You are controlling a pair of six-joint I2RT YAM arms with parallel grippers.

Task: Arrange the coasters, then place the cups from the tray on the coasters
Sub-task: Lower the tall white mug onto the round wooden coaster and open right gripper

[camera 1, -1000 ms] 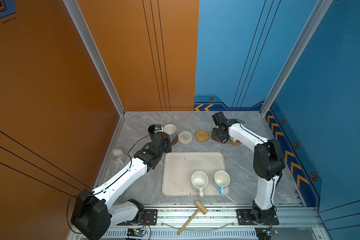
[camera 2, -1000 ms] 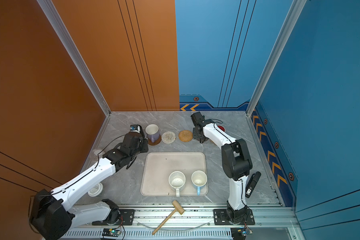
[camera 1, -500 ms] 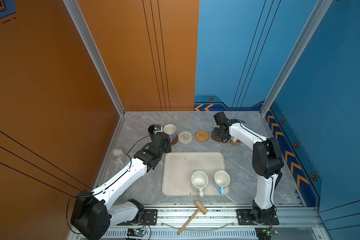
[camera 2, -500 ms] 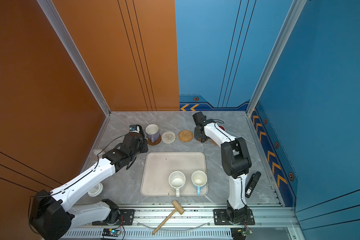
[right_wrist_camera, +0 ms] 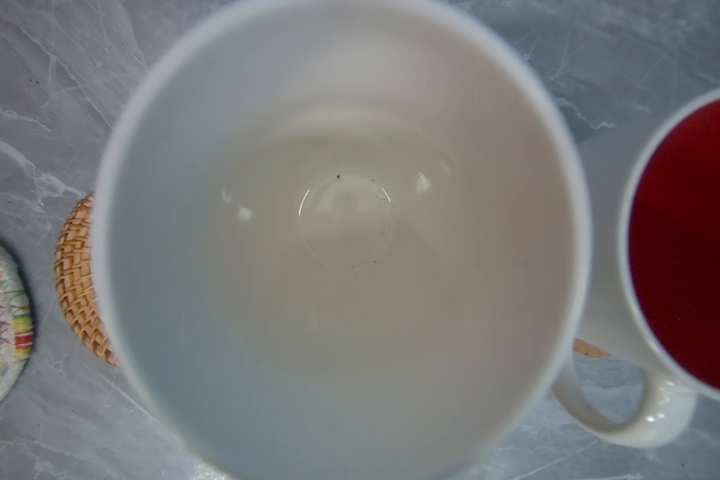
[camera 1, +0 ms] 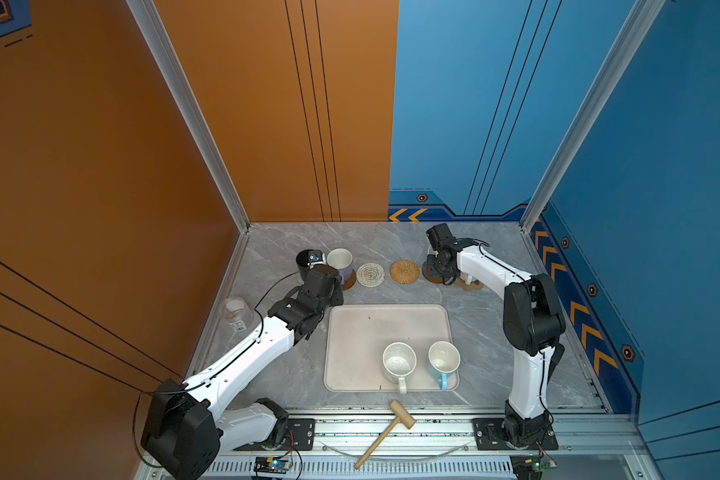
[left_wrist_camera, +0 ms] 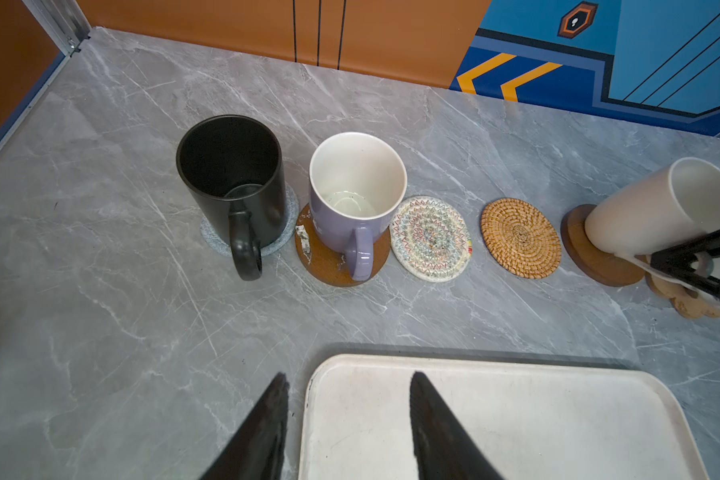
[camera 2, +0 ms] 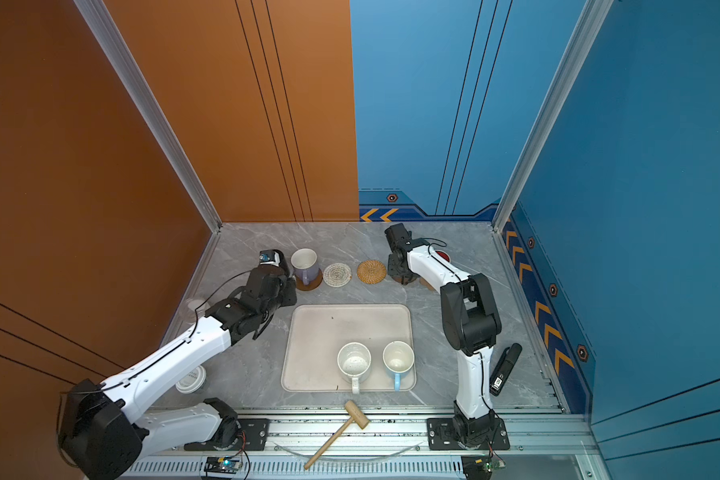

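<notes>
The left gripper point(left_wrist_camera: 348, 376) hung partly open with nothing between its fingers, the tips straddling a corner of the tray point(left_wrist_camera: 516, 415). Its arm stretched long and low from the front rail, wrist tipped down. Just ahead of the fingers stood the black mug point(left_wrist_camera: 231, 183) on a pale grey-blue coaster point(left_wrist_camera: 213, 243), and beside it the lavender mug point(left_wrist_camera: 350, 208) on a brown disc point(left_wrist_camera: 329, 266). Further toward the right gripper lay a bare woven round point(left_wrist_camera: 431, 239) and a bare rattan coaster point(left_wrist_camera: 520, 237). Behind the left gripper, at the tray's front edge, sat the speckled mug point(camera 1: 399, 363) and the light blue mug point(camera 1: 443, 360).

The right gripper point(left_wrist_camera: 682, 266) was closed on the cream-white mug point(left_wrist_camera: 641, 216), which leaned tilted with its base at the second brown disc point(left_wrist_camera: 591, 257) (its own wrist view showed only the mug's inside, not the fingers). That arm rose from its base, bent sharply at the elbow and reached back, wrist pointing down. Just beside the held mug stood the red-lined mug point(right_wrist_camera: 682, 241) over the paw-shaped coaster point(left_wrist_camera: 691, 305).

The clear jar point(camera 1: 236, 313) beside the left arm carried a label too small to read.
</notes>
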